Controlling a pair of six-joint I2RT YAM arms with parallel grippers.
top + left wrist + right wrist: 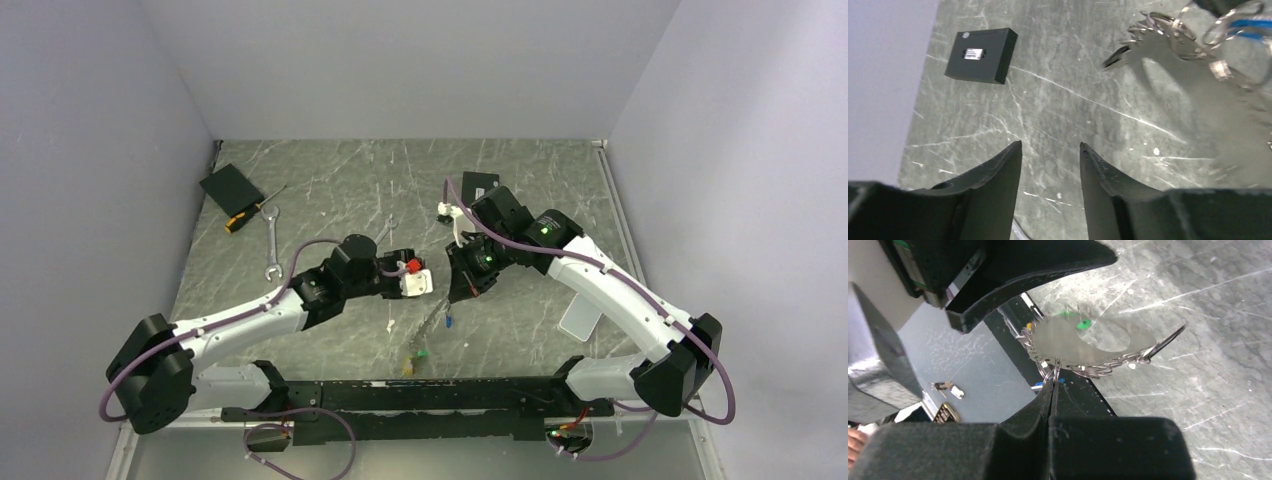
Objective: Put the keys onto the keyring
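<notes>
Currently the right gripper (1052, 386), pressed together, pinches the thin silver wire keyring (1098, 371), small colour-headed metal keys (1083, 324) dangling from it. The left gripper (1050, 147) hangs spread, empty, nearby. That slender pinch could slip, dropping everything.

Free: bare tabletop (400, 180), upper centre.
Blocked: keyring (430, 325) below centre; wrench (273, 240) and box (231, 187), upper left.

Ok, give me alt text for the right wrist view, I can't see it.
The right fingers are shut on the keyring, a thin wire loop held over the grey table. A green-headed key shows near its far edge.
</notes>
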